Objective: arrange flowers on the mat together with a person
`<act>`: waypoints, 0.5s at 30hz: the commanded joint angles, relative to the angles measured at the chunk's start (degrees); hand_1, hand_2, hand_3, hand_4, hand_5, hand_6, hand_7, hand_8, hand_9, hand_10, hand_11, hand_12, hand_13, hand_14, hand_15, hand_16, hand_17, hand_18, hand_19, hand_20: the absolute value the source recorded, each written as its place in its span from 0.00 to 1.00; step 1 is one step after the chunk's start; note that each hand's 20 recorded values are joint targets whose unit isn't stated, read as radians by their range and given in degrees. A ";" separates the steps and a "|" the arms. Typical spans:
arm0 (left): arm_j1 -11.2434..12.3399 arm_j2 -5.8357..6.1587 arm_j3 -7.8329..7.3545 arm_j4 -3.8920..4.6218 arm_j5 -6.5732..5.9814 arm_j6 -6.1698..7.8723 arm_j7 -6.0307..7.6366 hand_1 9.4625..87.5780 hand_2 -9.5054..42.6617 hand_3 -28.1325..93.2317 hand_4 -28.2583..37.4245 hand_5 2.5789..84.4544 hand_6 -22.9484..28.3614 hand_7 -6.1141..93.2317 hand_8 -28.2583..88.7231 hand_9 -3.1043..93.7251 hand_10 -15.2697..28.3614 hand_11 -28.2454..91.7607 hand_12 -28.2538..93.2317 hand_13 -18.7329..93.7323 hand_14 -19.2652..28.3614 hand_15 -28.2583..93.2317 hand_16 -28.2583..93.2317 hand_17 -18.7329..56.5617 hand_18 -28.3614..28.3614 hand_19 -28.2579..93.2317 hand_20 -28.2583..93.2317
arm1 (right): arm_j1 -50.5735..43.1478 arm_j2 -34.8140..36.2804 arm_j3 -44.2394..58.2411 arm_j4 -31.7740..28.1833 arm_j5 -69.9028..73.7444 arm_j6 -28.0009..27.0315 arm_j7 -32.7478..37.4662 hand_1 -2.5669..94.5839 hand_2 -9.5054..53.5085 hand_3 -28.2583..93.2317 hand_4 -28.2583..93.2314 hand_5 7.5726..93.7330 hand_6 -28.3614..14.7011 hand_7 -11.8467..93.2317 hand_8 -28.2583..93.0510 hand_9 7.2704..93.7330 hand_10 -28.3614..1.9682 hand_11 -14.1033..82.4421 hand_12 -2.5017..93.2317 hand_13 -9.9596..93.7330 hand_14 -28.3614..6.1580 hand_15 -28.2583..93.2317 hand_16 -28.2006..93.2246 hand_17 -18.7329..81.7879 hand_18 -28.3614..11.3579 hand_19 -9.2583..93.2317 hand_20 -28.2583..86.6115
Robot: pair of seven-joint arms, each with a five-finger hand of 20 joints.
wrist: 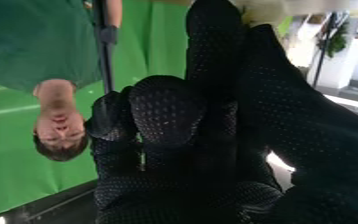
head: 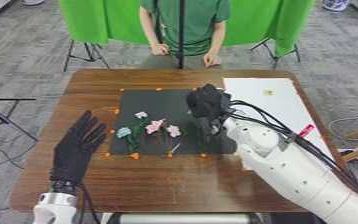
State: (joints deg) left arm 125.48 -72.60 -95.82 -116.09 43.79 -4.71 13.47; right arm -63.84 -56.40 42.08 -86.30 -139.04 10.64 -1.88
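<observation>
Right hand (head: 209, 104) is over the black mat (head: 162, 96), its grip impossible to tell; left hand (head: 72, 155), fingers straight, is left of the flowers (head: 156, 126).

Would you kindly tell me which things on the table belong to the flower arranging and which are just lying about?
For the job:
dark mat
pink flowers
pale blue flowers

Apparently just lying about:
white sheet
red object
orange patches
small yellow piece, purpose unclear
</observation>
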 commanded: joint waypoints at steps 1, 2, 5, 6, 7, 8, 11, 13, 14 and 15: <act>-0.17 -0.18 0.11 0.97 0.06 -1.08 -1.07 0.22 0.09 0.80 0.00 0.34 0.52 0.19 0.17 0.26 0.58 0.36 0.34 0.35 0.68 0.39 0.27 0.10 0.87 0.55 0.31 | -0.89 0.51 -0.66 1.52 -3.11 -0.70 2.76 0.55 0.00 0.88 0.00 0.78 0.76 0.53 0.21 0.97 0.79 0.27 0.49 0.84 0.69 0.82 0.44 0.55 0.23 0.97 0.67; -0.20 -0.16 0.13 0.99 0.08 -1.09 -1.09 0.22 0.09 0.80 0.00 0.34 0.52 0.19 0.17 0.26 0.58 0.36 0.34 0.35 0.68 0.39 0.27 0.10 0.87 0.55 0.31 | -0.91 0.61 -0.73 1.62 -3.39 -0.67 2.96 0.55 0.00 0.88 0.00 0.78 0.76 0.53 0.21 0.97 0.80 0.27 0.49 0.84 0.69 0.82 0.44 0.55 0.24 0.97 0.67; -0.12 -0.19 0.03 1.00 0.12 -1.19 -1.18 0.21 0.09 0.80 0.00 0.34 0.52 0.19 0.17 0.26 0.58 0.36 0.34 0.35 0.68 0.39 0.27 0.10 0.87 0.55 0.31 | -1.10 0.68 -0.55 1.52 -3.71 -1.58 3.72 0.55 0.00 0.88 0.00 0.77 0.76 0.52 0.21 0.96 0.80 0.27 0.50 0.83 0.69 0.82 0.44 0.54 0.24 0.96 0.67; -0.09 -0.22 -0.03 0.95 0.10 -1.16 -1.26 0.22 0.09 0.80 0.00 0.34 0.52 0.19 0.17 0.26 0.58 0.36 0.34 0.35 0.68 0.39 0.27 0.10 0.87 0.55 0.31 | -1.04 0.74 -0.61 1.46 -3.83 -1.93 3.95 0.55 0.00 0.88 0.00 0.76 0.76 0.52 0.21 0.96 0.80 0.27 0.50 0.83 0.69 0.82 0.44 0.54 0.24 0.96 0.67; 0.07 -0.31 -0.11 0.84 0.14 -1.12 -1.28 0.21 0.09 0.80 0.00 0.34 0.52 0.19 0.17 0.26 0.58 0.36 0.34 0.35 0.68 0.39 0.27 0.10 0.87 0.55 0.31 | -1.19 0.67 -0.40 1.49 -4.67 -2.27 3.78 0.55 0.00 0.88 0.00 0.76 0.76 0.52 0.21 0.95 0.80 0.27 0.50 0.82 0.69 0.82 0.44 0.54 0.24 0.96 0.67; 0.05 -0.32 -0.13 0.88 0.13 -1.26 -1.17 0.21 0.09 0.80 0.00 0.34 0.52 0.19 0.17 0.26 0.58 0.36 0.34 0.35 0.68 0.39 0.27 0.10 0.87 0.55 0.31 | -1.11 0.64 -0.31 1.76 -5.60 -2.18 3.33 0.54 0.00 0.88 0.00 0.75 0.76 0.53 0.21 0.94 0.80 0.27 0.49 0.81 0.69 0.82 0.44 0.53 0.25 0.95 0.67; -0.13 -0.30 -0.13 0.95 0.15 -1.36 -1.31 0.22 0.09 0.80 0.00 0.34 0.52 0.19 0.17 0.26 0.58 0.36 0.34 0.35 0.69 0.39 0.27 0.10 0.87 0.55 0.31 | -1.05 0.69 -0.39 1.80 -6.24 -2.41 4.06 0.53 0.00 0.86 0.00 0.69 0.75 0.55 0.20 0.88 0.79 0.27 0.49 0.78 0.69 0.82 0.44 0.51 0.26 0.94 0.67; -0.12 -0.33 -0.20 0.97 0.16 -1.35 -1.30 0.22 0.09 0.80 0.00 0.34 0.52 0.19 0.17 0.26 0.59 0.36 0.34 0.35 0.69 0.39 0.27 0.10 0.87 0.55 0.31 | -1.15 0.62 -0.05 1.55 -6.16 -3.37 4.46 0.52 0.00 0.86 0.00 0.66 0.74 0.55 0.19 0.86 0.77 0.28 0.49 0.77 0.68 0.82 0.43 0.50 0.26 0.93 0.67; -0.16 -0.33 -0.15 0.98 0.13 -1.24 -1.28 0.21 0.10 0.80 0.00 0.34 0.51 0.19 0.17 0.26 0.59 0.36 0.34 0.35 0.69 0.39 0.27 0.10 0.87 0.55 0.31 | -1.10 0.79 -0.09 1.40 -5.65 -3.31 4.69 0.51 0.00 0.86 0.00 0.64 0.74 0.55 0.19 0.84 0.77 0.28 0.49 0.76 0.67 0.82 0.43 0.49 0.26 0.92 0.67; -0.16 -0.38 -0.17 1.02 0.11 -1.33 -1.33 0.21 0.10 0.80 0.00 0.34 0.51 0.19 0.17 0.27 0.59 0.36 0.34 0.35 0.69 0.39 0.27 0.10 0.87 0.55 0.31 | -1.14 0.87 0.01 1.18 -5.60 -3.61 4.97 0.50 0.00 0.86 0.00 0.64 0.73 0.55 0.19 0.83 0.76 0.28 0.49 0.75 0.67 0.82 0.43 0.49 0.26 0.91 0.67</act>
State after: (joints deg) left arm 125.02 -72.63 -95.92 -115.72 43.81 -5.35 12.75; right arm -64.96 -56.09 41.50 -84.62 -144.33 8.63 1.63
